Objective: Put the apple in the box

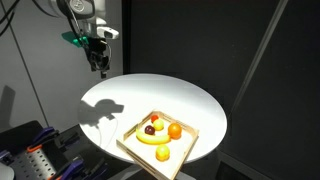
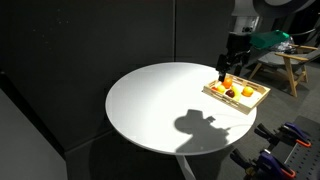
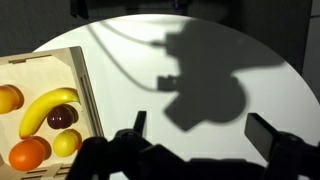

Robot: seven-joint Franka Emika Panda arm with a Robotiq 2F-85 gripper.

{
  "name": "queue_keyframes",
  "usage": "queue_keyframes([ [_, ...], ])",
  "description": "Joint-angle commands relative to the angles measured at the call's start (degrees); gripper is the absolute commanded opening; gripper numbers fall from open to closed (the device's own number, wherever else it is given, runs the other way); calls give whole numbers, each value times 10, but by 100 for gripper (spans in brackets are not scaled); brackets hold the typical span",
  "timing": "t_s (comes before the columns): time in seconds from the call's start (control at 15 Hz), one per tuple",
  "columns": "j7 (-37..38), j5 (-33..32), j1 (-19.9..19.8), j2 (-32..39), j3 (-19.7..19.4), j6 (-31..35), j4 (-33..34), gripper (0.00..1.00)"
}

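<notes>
The apple (image 3: 63, 117) is a small dark maroon fruit. It lies inside the box (image 3: 85, 88), a shallow light wood tray, beside a banana (image 3: 42, 109). In an exterior view the apple (image 1: 150, 129) shows in the box (image 1: 190, 146) at the table's near side. The box also shows in an exterior view (image 2: 258, 99). My gripper (image 3: 203, 130) is open and empty, high above the bare table top, off to the side of the box. It shows in both exterior views (image 1: 101, 69) (image 2: 224, 68).
The box also holds an orange (image 3: 27, 153), a yellow lemon (image 3: 66, 143) and another orange fruit (image 3: 8, 98). The round white table (image 1: 120, 95) stands among dark curtains. The gripper's shadow (image 3: 205, 90) falls on the table. A wooden armchair (image 2: 293, 65) stands behind.
</notes>
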Motion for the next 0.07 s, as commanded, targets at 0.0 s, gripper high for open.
queue_keyframes([
  [0.0,-1,1,-3,0,3,-1,1,100],
])
